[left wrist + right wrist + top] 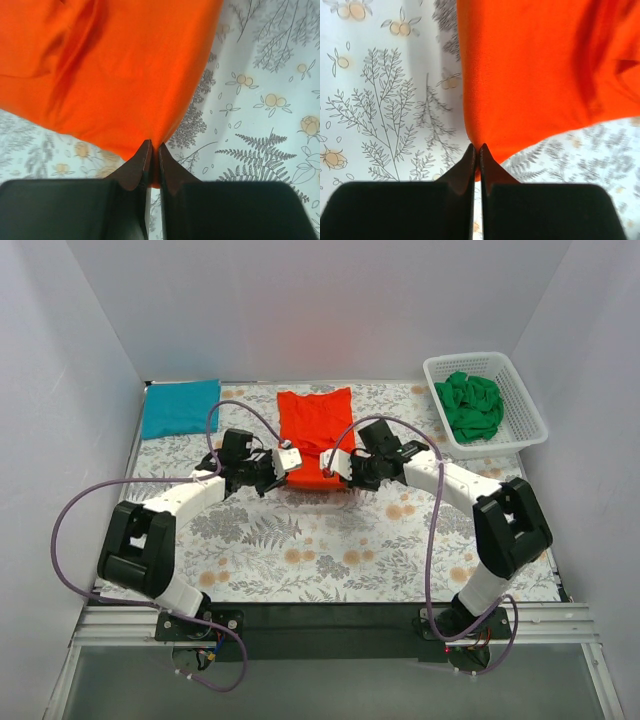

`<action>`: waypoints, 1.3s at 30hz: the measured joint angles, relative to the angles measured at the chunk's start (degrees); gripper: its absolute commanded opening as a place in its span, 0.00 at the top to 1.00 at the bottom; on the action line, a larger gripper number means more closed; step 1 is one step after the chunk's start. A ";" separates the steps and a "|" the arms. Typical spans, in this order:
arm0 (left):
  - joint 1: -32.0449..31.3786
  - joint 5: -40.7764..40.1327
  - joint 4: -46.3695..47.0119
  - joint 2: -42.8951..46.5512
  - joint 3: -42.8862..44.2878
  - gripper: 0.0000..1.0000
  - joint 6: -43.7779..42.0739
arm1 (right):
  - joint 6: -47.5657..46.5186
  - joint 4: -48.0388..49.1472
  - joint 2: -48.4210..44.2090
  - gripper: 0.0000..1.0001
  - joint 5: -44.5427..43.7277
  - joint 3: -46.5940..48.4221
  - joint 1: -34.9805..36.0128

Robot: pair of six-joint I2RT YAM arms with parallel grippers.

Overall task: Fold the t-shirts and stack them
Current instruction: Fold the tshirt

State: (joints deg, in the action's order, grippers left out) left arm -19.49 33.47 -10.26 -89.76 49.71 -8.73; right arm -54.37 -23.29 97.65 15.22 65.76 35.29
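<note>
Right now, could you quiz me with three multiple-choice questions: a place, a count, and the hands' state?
1. Where is the green t-shirt? A in the white basket; B under an arm; C in a hand.
2. How many t-shirts show? A one; B three; C five.
3. The left hand and right hand are: A wide open; B shut on nothing; C shut on the orange-red t-shirt.
Answers: A, it lies bunched inside; B, green, orange-red and a teal t-shirt; C, both wrist views show its near corners pinched.
</note>
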 measured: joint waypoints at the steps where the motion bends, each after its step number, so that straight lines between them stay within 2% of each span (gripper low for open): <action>1: 0.20 0.48 -1.25 0.98 1.09 1.00 -0.07 | 0.37 -0.96 -1.05 0.99 0.31 1.27 -0.15; 5: 0.52 2.78 -6.34 6.10 2.86 1.00 -1.55 | 1.60 -3.65 -6.60 0.99 1.53 2.34 -0.48; 9: -0.61 5.22 -15.02 10.34 2.10 1.00 -4.31 | 2.56 -6.27 -12.83 0.99 2.71 -2.36 1.33; 11: -1.57 6.54 -19.56 13.11 0.31 1.00 -5.25 | 3.43 -7.85 -17.44 0.99 3.19 -7.15 4.00; 15: -6.14 8.76 -28.76 24.04 -7.26 1.00 -6.69 | 5.51 -13.27 -26.67 0.99 6.86 -15.34 11.08; 18: -8.83 11.96 -36.30 32.13 -10.73 1.00 -7.82 | 6.23 -16.35 -29.09 0.99 10.58 -17.55 12.00; 21: -9.20 13.70 -40.33 34.38 -10.25 1.00 -7.30 | 6.38 -17.97 -28.57 0.99 12.28 -15.82 12.02; 26: -7.39 12.83 -43.45 26.25 -0.74 1.00 -5.49 | 4.20 -21.81 -22.99 0.99 12.33 -4.68 8.26; 32: 1.40 13.88 -40.59 5.95 16.17 1.00 -5.95 | -2.56 -22.01 -8.55 0.99 12.35 5.70 -1.11; 39: 3.15 11.56 -28.20 -13.73 19.74 0.99 -1.16 | -5.60 -18.43 12.79 0.99 12.17 12.87 -5.44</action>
State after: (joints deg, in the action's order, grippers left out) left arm -16.34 45.04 -38.46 -103.48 69.45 -9.89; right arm -59.96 -41.71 110.43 27.40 78.63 29.85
